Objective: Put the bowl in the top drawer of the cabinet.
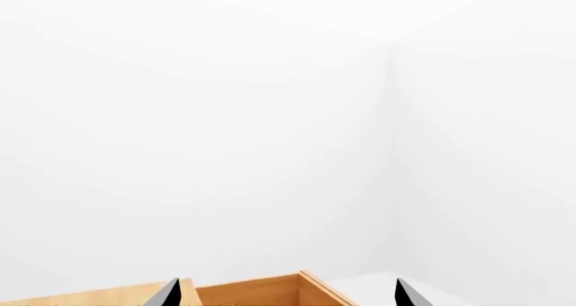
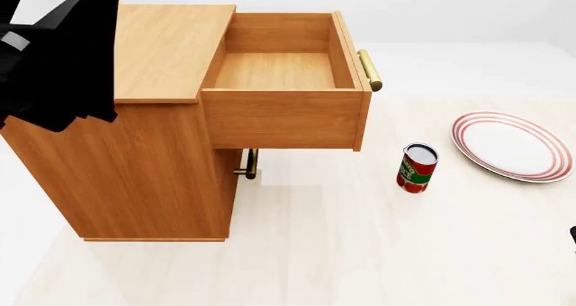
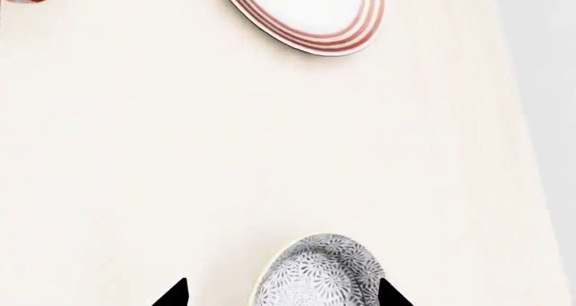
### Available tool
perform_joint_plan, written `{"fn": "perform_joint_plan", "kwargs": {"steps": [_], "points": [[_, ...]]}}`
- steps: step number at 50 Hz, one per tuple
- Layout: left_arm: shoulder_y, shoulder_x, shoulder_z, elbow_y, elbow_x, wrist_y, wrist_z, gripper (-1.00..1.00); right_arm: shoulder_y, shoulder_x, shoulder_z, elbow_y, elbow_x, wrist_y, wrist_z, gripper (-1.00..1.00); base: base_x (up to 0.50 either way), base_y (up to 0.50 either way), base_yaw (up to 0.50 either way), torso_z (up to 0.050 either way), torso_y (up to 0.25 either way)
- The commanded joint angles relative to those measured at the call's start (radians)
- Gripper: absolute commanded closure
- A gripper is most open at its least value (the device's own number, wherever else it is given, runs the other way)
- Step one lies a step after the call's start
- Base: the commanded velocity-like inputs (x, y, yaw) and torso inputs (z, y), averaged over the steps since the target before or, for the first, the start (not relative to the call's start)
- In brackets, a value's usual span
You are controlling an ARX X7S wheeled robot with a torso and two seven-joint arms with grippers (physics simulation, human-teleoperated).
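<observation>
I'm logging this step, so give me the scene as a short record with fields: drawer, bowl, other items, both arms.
top drawer: pulled out of the cabinet, empty
bowl: on the table, out of the head view, lying between the right gripper's open jaws, not lifted
plate: red-ringed, on the table
can: upright, between cabinet and plate
left gripper: jaws apart, holding nothing, up at the left by the cabinet

The top drawer [image 2: 283, 70] stands pulled out, interior bare, open from above.
</observation>
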Motion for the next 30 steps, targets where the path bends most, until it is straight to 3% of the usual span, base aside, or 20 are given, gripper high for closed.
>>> {"fn": "perform_joint_plan", "kwargs": {"steps": [1, 20, 30], "points": [[0.009, -0.003, 0.001, 0.002, 0.003, 0.005, 0.005, -1.00, -0.102, 0.088, -0.019, 0.007, 0.043, -0.107, -0.018, -1.00, 0.00, 0.00, 0.00, 0.000, 0.000], [-0.022, -0.003, -0.035, 0.013, -0.049, 0.066, 0.010, -1.00, -0.239, 0.050, -0.084, 0.105, 0.065, -0.271, 0.020, -1.00, 0.00, 0.00, 0.00, 0.000, 0.000], [-0.056, -0.005, -0.055, 0.022, -0.075, 0.101, 0.017, -1.00, -0.222, -0.118, -0.088, 0.200, 0.064, -0.239, 0.116, -1.00, 0.00, 0.00, 0.00, 0.000, 0.000]]}}
